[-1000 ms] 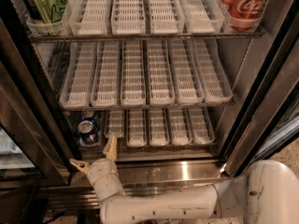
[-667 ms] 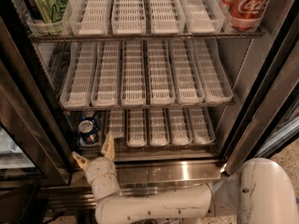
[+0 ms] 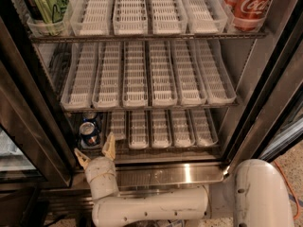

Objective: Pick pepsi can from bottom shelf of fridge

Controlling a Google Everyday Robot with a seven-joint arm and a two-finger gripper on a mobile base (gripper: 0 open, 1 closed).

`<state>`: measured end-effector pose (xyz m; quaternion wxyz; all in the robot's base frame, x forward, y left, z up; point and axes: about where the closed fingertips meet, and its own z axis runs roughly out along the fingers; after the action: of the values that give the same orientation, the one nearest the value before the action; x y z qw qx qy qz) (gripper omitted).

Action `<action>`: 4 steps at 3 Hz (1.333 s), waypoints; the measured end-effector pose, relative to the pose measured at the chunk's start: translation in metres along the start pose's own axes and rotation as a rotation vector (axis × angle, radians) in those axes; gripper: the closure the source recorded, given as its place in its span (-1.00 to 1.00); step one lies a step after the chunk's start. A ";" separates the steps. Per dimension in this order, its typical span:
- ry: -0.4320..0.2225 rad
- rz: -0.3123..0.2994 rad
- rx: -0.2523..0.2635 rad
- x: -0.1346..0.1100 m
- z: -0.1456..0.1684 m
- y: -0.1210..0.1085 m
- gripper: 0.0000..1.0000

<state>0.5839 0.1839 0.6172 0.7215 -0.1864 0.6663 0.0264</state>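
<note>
The gripper [image 3: 96, 152] sits low at the front of the fridge [image 3: 238, 92], just above the shiny steel sill [image 3: 180, 174]. Its fingers [image 3: 110, 146] are spread wide in a V and hold nothing. Just beyond the fingertips, and roughly between them, the pepsi can [image 3: 89, 130] stands upright at the left end of the bottom shelf [image 3: 163, 151]. Right of the fingers run short white trays [image 3: 161, 128], the nearest just beside the can. The dark door frame [image 3: 33, 126] crowds the fingers' left side. Far above them are a green can [image 3: 45, 4] and Coca-Cola cans [image 3: 248, 4].
</note>
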 end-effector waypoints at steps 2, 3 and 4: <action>-0.004 0.033 0.025 0.004 0.015 0.002 -0.52; -0.004 0.040 0.036 0.005 0.018 0.000 -0.44; 0.000 0.045 0.032 0.006 0.020 0.003 -0.44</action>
<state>0.6027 0.1912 0.6111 0.7236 -0.1599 0.6706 0.0320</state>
